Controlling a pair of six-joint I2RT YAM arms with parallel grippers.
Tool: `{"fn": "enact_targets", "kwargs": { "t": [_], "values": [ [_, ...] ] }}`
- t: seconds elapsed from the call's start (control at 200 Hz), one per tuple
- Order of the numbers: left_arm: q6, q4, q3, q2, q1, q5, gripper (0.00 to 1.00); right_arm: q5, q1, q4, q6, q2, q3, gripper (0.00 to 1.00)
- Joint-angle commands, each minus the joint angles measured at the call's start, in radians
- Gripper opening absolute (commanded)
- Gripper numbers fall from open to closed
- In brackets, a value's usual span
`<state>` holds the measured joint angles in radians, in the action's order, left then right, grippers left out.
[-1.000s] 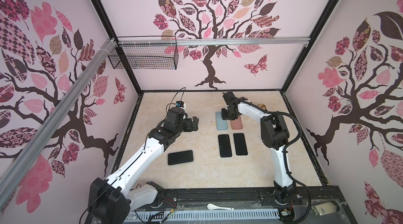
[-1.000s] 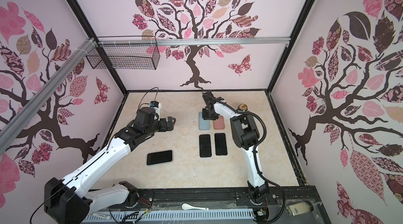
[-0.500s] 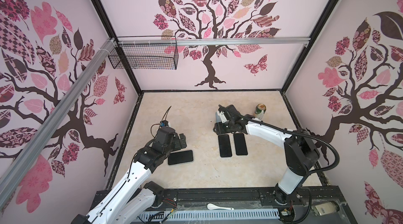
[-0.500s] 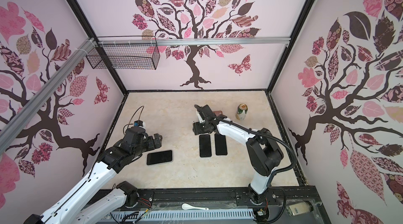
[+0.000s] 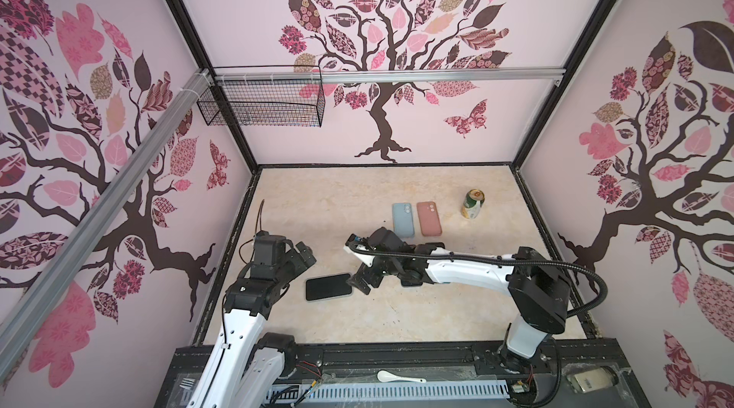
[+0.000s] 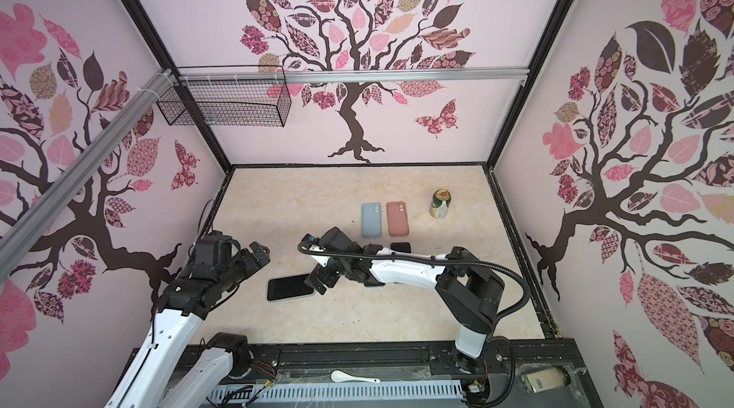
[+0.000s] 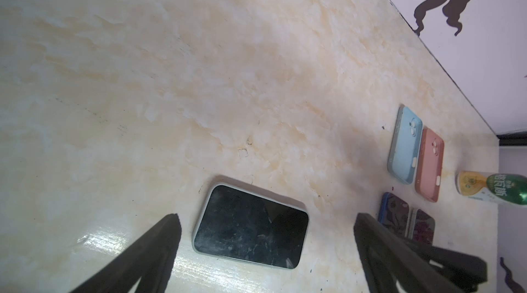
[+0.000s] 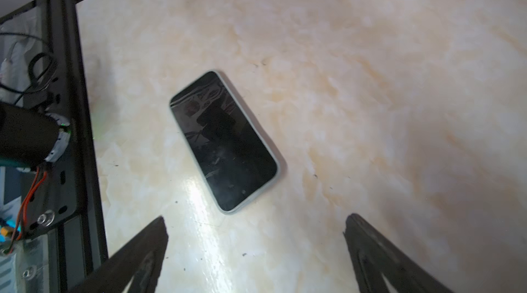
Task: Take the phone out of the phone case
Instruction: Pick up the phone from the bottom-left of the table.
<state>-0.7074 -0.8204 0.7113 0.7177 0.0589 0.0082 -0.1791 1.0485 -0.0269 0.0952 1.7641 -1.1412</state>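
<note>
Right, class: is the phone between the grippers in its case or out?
In: the phone has a pale case rim around its screen.

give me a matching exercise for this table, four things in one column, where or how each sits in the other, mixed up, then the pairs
Things
1. black-screened phone in a pale grey case
2. light blue phone case
3. pink phone case
4. green and gold drink can

Places or states
A. stands upright
B. lies flat, directly beside the can
C. screen up, lying apart from the other three
D. lies flat, with the pink case between it and the can

Pairs: 1-C, 2-D, 3-B, 4-A
</note>
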Motion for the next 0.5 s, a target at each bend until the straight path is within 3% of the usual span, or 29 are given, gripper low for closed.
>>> {"fn": "enact_targets", "kwargs": {
  "t": [0.0, 0.12, 0.495],
  "values": [
    [0.012, 0.012, -0.015, 0.002, -0.102, 0.16, 0.98, -0.017, 0.038, 0.007, 0.172, 0.074, -0.048, 1.0],
    [0.023, 0.02, -0.01, 0.015, -0.179, 0.212, 0.98, -0.034, 0.05, -0.023, 0.247, 0.128, -0.089, 0.99],
    [0.032, 0.004, 0.018, 0.046, -0.183, 0.17, 0.97, -0.032, 0.052, -0.105, 0.412, 0.261, -0.207, 1.0]
  ]
}}
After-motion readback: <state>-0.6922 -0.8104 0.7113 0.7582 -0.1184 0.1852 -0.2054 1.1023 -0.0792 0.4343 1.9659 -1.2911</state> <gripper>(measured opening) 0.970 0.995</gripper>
